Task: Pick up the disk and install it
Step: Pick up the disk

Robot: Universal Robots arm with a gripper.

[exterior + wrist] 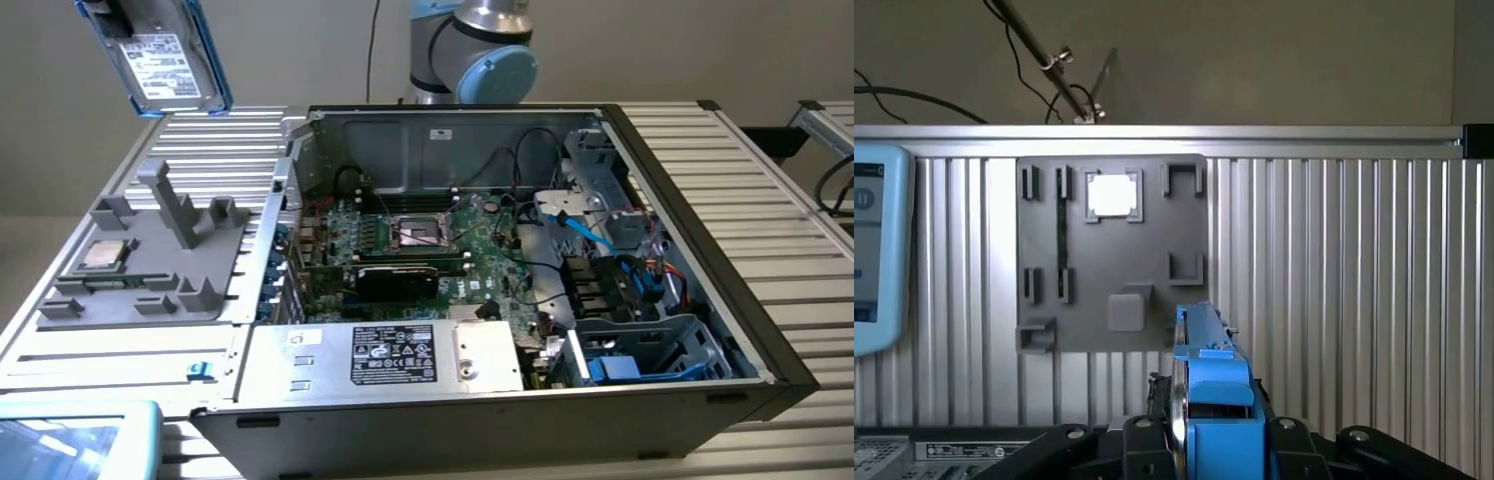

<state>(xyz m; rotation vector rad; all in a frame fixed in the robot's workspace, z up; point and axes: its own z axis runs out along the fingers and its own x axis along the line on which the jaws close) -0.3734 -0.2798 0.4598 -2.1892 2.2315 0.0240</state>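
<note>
The disk (163,60), a silver-grey drive with a white label in a bright blue carrier, hangs high in the air at the exterior view's far left, above the ribbed table and the grey fixture plate (147,250). My gripper (110,14) is shut on its upper end, at the frame's edge. In the wrist view the disk (1212,385) shows edge-on as a blue strip between the black fingers (1144,440) of my gripper (1214,445). The grey fixture plate (1114,250) lies below it. The open computer case (747,300) stands to the exterior view's right.
A small square CPU chip (104,255) (1113,195) rests on the fixture plate. Inside the case are the motherboard (414,240), a silver power supply (400,355) and a drive cage (641,350) with blue cables. A light-blue pendant (67,440) (874,250) lies on the table.
</note>
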